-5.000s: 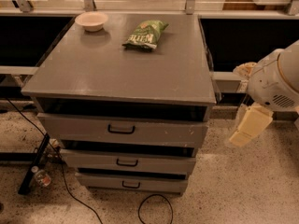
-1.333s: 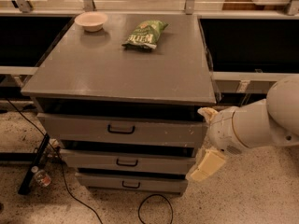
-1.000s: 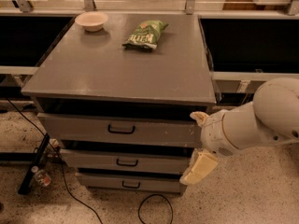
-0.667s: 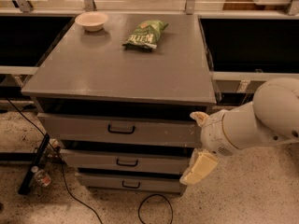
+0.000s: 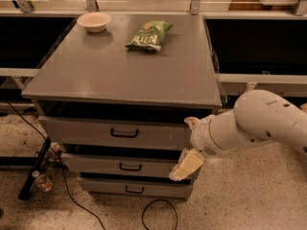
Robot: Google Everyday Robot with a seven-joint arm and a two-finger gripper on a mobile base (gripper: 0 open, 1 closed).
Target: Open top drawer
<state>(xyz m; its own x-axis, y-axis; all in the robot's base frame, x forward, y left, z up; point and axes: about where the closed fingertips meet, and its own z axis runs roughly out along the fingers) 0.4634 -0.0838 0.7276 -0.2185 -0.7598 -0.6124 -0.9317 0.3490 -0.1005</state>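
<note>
The top drawer [image 5: 86, 131] is the widest of three grey drawers under a grey cabinet top, with a small black bar handle [image 5: 124, 133] at its centre. A dark gap shows above its front. My gripper [image 5: 186, 165] hangs at the right end of the drawer fronts, below and right of that handle, in front of the middle drawer [image 5: 105, 166]. It touches no handle. The white arm [image 5: 254, 123] reaches in from the right.
On the cabinet top [image 5: 120, 71] lie a green chip bag [image 5: 149, 34] and a pale bowl [image 5: 94, 21]. The bottom drawer [image 5: 129, 189] sits lowest. Black cables [image 5: 158, 214] and a small bottle [image 5: 41, 181] lie on the speckled floor at left.
The arm has swung from the cabinet's right side leftward and down, bringing the gripper in front of the drawers' right end. In the last second it has moved a little further left. The drawers have not shifted.
</note>
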